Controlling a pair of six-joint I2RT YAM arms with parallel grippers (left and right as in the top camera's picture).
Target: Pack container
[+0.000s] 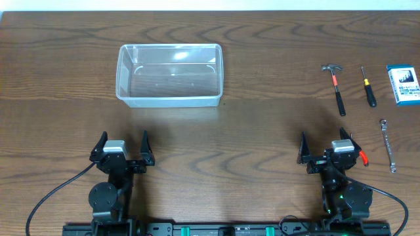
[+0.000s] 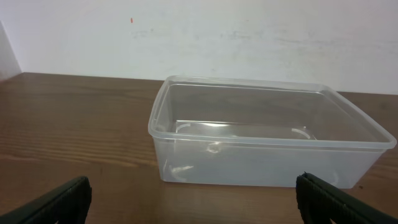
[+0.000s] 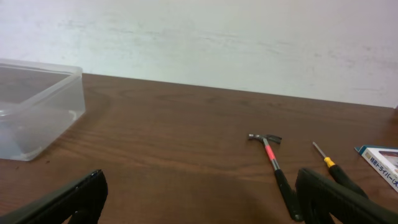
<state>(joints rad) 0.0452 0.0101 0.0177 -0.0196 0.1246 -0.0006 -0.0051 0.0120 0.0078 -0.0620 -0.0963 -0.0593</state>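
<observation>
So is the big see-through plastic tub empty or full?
Empty. The clear plastic rectangular tub shows only its bare floor, both from overhead and from the left wrist view.

Left claw (image 1: 124,135) and right claw (image 1: 325,134) gape wide, apparently empty.

Hammer (image 1: 336,88), screwdriver (image 1: 367,86), blue-and-white box (image 1: 403,84), perhaps a wrench (image 1: 388,145), on wooden table (image 1: 262,124).

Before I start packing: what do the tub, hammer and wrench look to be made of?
Container: clear glossy plastic, it seems; the grain of the table shows through its walls. Hammer: grey metal-looking head, handle red then black, probably a rubber or plastic grip. Wrench: bright silver sheen, likely steel.
</observation>
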